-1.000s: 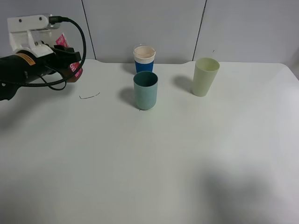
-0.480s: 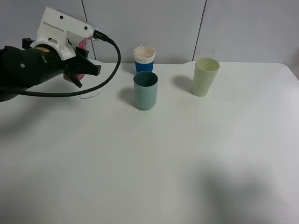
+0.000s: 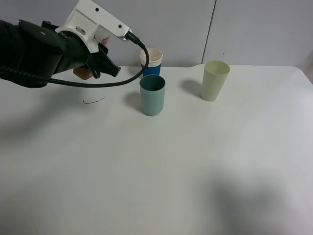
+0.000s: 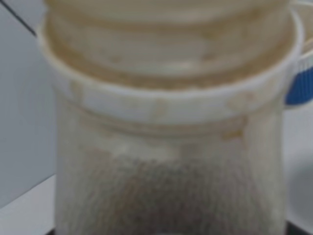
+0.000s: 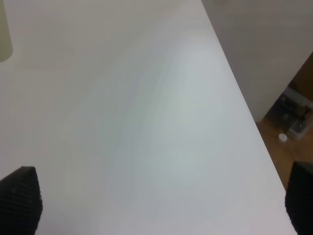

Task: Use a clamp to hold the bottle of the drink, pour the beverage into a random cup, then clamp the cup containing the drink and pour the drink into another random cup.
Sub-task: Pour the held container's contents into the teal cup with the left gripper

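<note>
Left gripper (image 3: 98, 63) clamped on bottle (image 3: 82, 73), aloft at teal cup's (image 3: 152, 94) ten o'clock, apparently both pours left; pale green cup (image 3: 215, 80) untouched, right gripper (image 5: 161, 200) spread wide, empty.

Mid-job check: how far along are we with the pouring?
Done: the left hand is shut on the bottle, held off the table. In hand: the bottle hangs left of the teal cup in the high view, not yet over it. Left: both pours, ending in the pale green cup. The right hand is open, holding nothing.
</note>
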